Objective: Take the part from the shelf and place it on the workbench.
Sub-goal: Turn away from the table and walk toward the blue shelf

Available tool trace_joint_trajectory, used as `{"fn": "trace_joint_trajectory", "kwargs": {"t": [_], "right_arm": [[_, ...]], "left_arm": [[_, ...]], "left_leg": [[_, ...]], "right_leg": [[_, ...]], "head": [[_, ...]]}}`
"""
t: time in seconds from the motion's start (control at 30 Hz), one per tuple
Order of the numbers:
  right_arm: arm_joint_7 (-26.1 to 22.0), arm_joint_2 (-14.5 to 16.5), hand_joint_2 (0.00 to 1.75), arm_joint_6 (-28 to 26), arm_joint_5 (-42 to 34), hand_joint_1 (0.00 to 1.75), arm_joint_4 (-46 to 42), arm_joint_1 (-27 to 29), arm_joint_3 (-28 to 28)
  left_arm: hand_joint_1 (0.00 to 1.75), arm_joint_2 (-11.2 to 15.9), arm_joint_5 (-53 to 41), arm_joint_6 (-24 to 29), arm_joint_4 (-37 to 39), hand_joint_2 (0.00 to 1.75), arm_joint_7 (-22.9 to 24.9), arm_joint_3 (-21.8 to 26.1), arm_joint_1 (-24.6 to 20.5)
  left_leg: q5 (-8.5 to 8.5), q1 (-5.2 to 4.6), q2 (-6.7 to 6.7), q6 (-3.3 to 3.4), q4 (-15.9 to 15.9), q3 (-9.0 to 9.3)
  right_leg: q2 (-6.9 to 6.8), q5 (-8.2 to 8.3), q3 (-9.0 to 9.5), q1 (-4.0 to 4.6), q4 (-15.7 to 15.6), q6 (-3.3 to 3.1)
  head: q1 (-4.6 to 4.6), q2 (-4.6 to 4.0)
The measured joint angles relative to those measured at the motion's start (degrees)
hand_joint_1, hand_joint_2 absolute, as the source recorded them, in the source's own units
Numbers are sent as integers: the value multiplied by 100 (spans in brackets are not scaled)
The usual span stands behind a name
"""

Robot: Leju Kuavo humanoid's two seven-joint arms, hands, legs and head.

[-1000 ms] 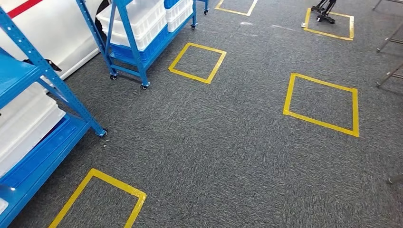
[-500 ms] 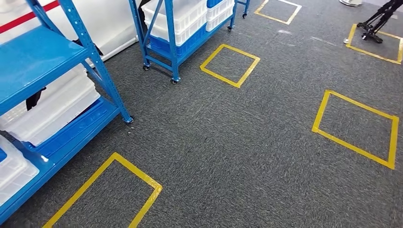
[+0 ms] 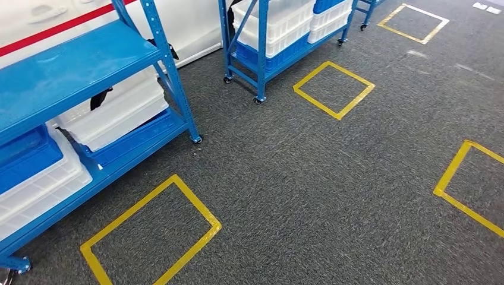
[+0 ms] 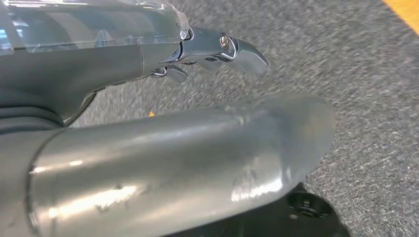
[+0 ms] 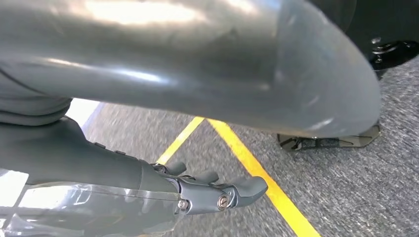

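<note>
The near blue shelf rack [image 3: 77, 65] stands at the left of the head view. Its lower level holds white crates [image 3: 119, 113] and a blue crate [image 3: 24, 154]; I cannot tell which item is the part. Something dark [image 3: 101, 98] shows behind the white crates. My left hand [image 4: 163, 123] hangs over the grey carpet, thumb and fingers [image 4: 237, 49] apart, holding nothing. My right hand [image 5: 148, 98] hangs the same way, its fingers [image 5: 222, 195] over a yellow tape line, with nothing in it.
A second blue rack [image 3: 261, 53] on castors, stacked with white crates [image 3: 279, 24], stands further back. Yellow tape squares mark the carpet: one by the near shelf [image 3: 151, 231], one by the second rack [image 3: 334, 89], one at the right edge [image 3: 469, 184].
The camera has swung towards the left: the whole floor scene slides right in the picture and the near shelf takes up more of it. Nothing on the shelves has moved.
</note>
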Motion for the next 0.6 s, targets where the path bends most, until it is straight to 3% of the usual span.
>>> {"fn": "trace_joint_trajectory", "kwargs": {"t": [0.03,0.1,0.17,0.2,0.27,0.3,0.37,0.4,0.43,0.47,0.5,0.53,0.6], "right_arm": [[0,1,0,1,7,0,0,-4,-2],[-1,10,0,3,20,0,0,-15,-2],[-1,26,0,4,32,0,0,-22,-3],[-1,30,0,4,39,0,0,-28,-4],[-1,37,0,4,48,0,0,-59,-6],[-1,39,0,4,49,0,0,-72,-7],[-1,42,0,4,49,0,0,-75,-12],[-1,42,0,4,49,0,0,-66,-18],[-1,42,0,4,49,0,0,-57,-25],[-1,42,0,4,49,0,0,-51,-30],[-1,42,0,4,49,0,0,-46,-34],[-1,42,0,4,49,0,0,-44,-36],[-1,41,0,4,49,0,0,-37,-37]], "left_arm": [[0,3,-3,-1,0,0,0,0,7],[0,14,-6,0,0,0,0,0,16],[0,27,-8,0,0,0,-1,-1,6],[0,31,-9,-1,0,0,-1,-2,4],[0,38,-12,0,0,0,-1,-2,17],[0,40,-13,0,0,0,0,-2,27],[0,43,-13,0,0,0,0,-2,26],[0,42,-13,-1,0,0,0,-2,18],[0,42,-13,-1,0,0,0,-2,11],[0,42,-14,-1,0,0,1,-2,8],[0,42,-14,-1,0,0,1,-2,9],[0,42,-15,-1,0,0,1,-2,14],[0,42,-15,-1,0,0,1,-2,18]], "left_leg": [[89,-1,20,3,-100,85],[429,-19,182,47,-864,535],[640,-62,372,128,-1525,891],[662,-82,417,166,-1653,944],[695,-88,302,225,-1679,923],[724,-74,248,255,-1708,928],[793,-37,140,324,-1761,928],[816,-32,85,344,-1767,913],[832,-31,20,358,-1763,887],[843,-31,-56,359,-1756,865],[851,-31,-138,355,-1749,851],[856,-29,-224,347,-1737,845],[856,-17,-396,319,-1708,840]], "right_leg": [[-90,-3,3,10,2,-1],[-246,-15,24,26,9,9],[-368,-34,43,50,25,51],[-417,-40,50,58,30,77],[-499,-41,67,62,23,136],[-436,-67,70,52,45,171],[-119,-296,-51,24,337,234],[72,-499,-204,1,673,257],[177,-706,-398,-11,1083,271],[218,-846,-574,-23,1453,284],[231,-877,-681,-34,1671,294],[239,-782,-677,-48,1656,300],[354,-348,-371,-88,992,305]], "head": [[-1,0],[-3,0],[0,0],[1,0],[3,0],[8,0],[24,1],[32,1],[35,1],[35,1],[34,0],[34,0],[35,0]]}}
